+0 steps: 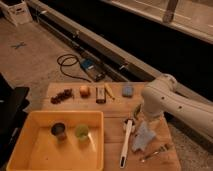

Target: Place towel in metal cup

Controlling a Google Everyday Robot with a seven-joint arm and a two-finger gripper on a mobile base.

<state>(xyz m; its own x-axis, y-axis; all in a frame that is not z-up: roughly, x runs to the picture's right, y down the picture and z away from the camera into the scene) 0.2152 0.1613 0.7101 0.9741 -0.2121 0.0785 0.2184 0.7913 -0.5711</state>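
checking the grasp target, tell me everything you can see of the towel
The towel is a small pale blue-grey cloth, soft-looking, bunched into a peak, not flat. It lies on the wooden table, toward its right side, just right of the white-handled tool, outside the yellow tray. The gripper is right above its peak; contact is unclear.

The towel (142, 139) under the gripper (145, 120) is soft matt cloth; the metal cup (59, 131) has a dull finish
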